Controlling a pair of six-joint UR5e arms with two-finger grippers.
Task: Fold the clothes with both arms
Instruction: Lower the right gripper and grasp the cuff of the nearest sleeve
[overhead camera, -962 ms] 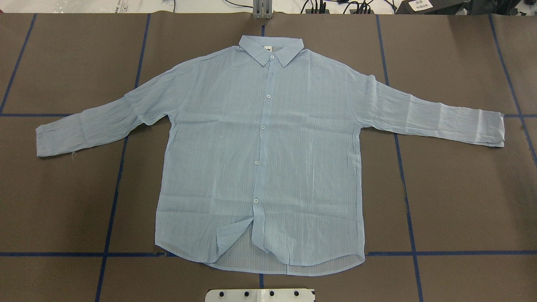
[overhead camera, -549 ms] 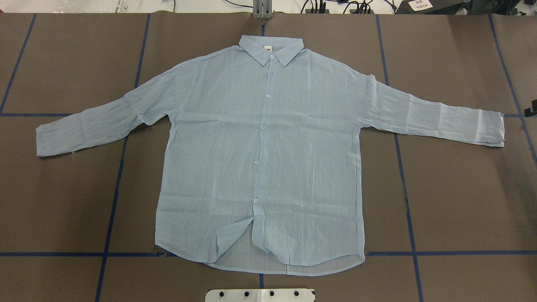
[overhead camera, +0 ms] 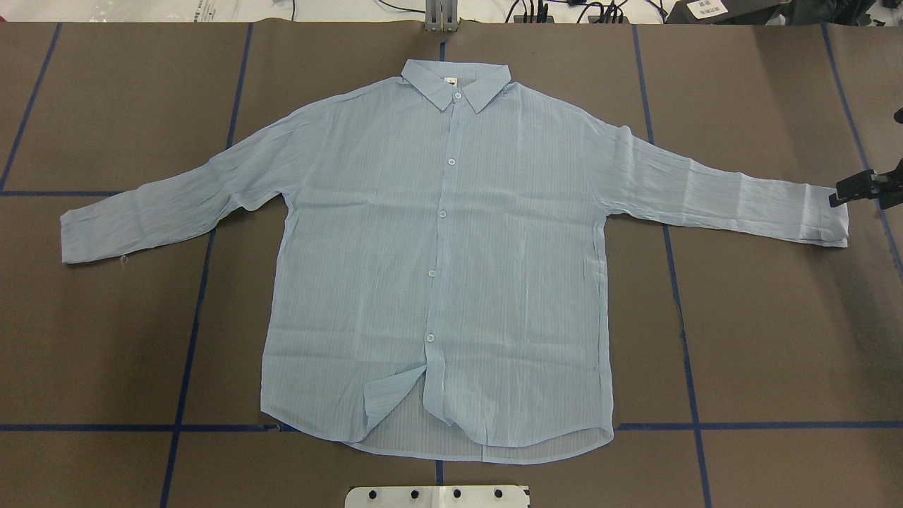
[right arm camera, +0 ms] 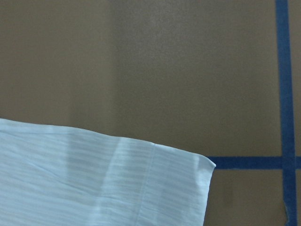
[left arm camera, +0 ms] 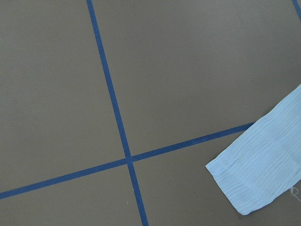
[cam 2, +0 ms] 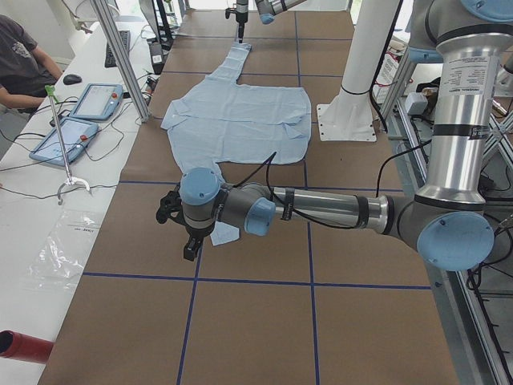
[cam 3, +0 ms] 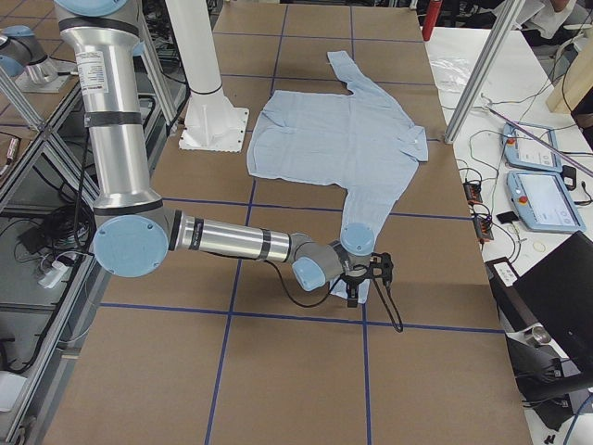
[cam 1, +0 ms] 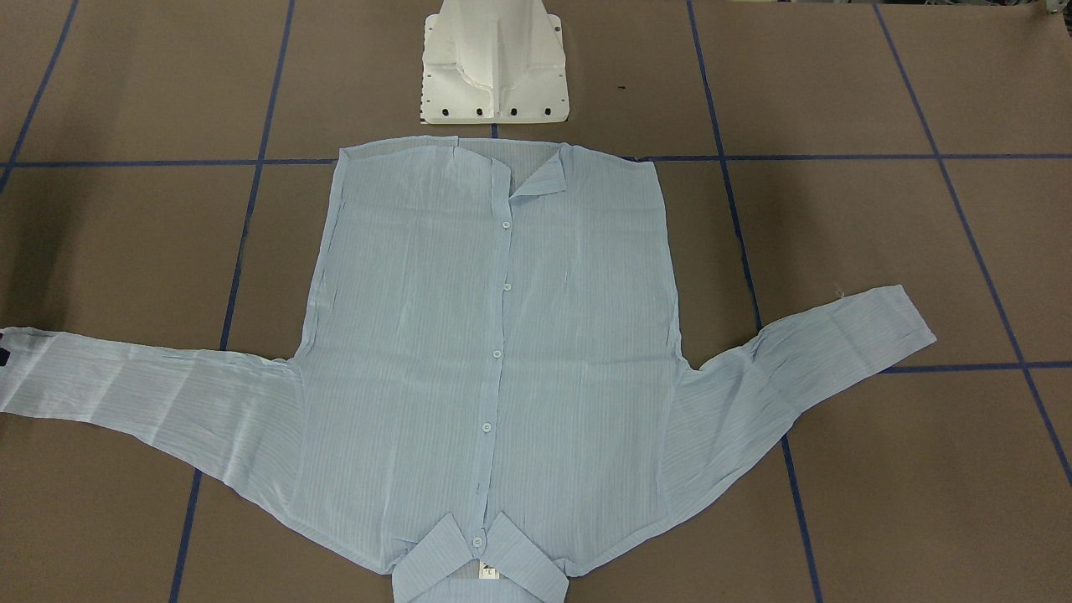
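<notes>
The shirt (overhead camera: 437,268) lies flat with its sleeves spread on my brown table (overhead camera: 776,339), which is gridded with blue tape (overhead camera: 688,381). My right gripper (overhead camera: 844,192) hovers at one cuff (overhead camera: 822,220), my left gripper (cam 2: 189,247) by the other; both are fully open. Tablets (cam 2: 98,100) sit on a side bench (cam 2: 32,208).

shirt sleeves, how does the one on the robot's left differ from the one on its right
In the overhead view the sleeve on the robot's right has the right pincer at its cuff end; the sleeve on the robot's left has no pincer near it there. The left-side cuff trails a loose thread; the right-side cuff shows none. Both lie flat, spread outward.
</notes>
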